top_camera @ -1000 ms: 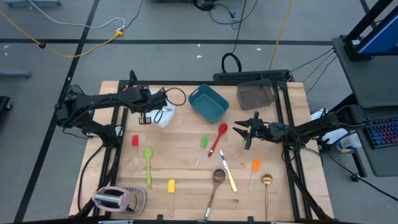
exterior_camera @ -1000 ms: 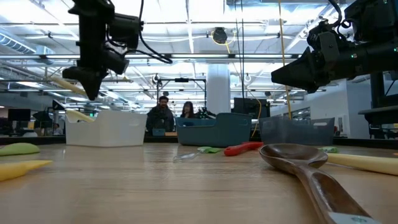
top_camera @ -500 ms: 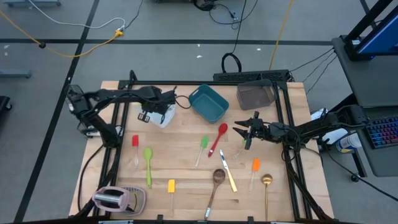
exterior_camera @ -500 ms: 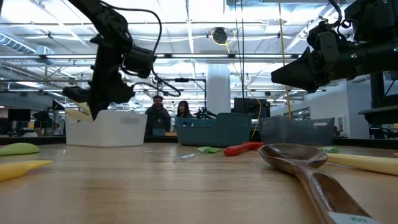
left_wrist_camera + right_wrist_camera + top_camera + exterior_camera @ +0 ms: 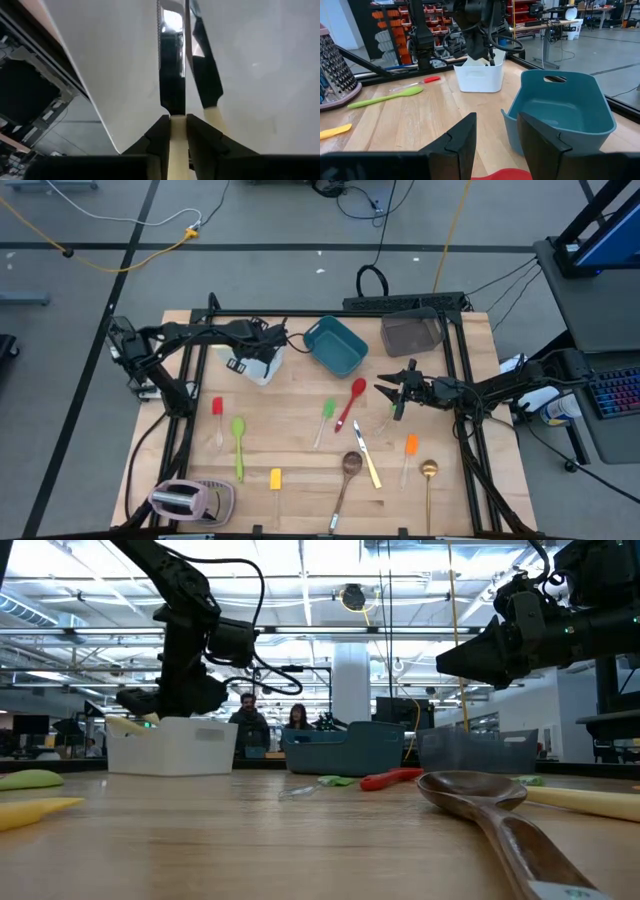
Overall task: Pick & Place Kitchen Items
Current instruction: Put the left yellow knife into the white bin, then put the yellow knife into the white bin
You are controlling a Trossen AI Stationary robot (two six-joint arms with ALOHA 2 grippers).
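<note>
Nearest the table's (image 5: 300,455) front edge lie the wooden spoon (image 5: 346,475), gold spoon (image 5: 429,477) and yellow spatula (image 5: 275,480). Farther back, the right gripper (image 5: 392,394) hovers with fingers spread, holding nothing, beside the red spoon (image 5: 352,400). At the far side, the left gripper (image 5: 178,131) pinches a cream-handled knife (image 5: 173,75) inside the white tub (image 5: 262,365).

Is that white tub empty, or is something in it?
Not empty. The left wrist view shows a cream-handled knife reaching into the white tub, with a second knife lying beside it.
</note>
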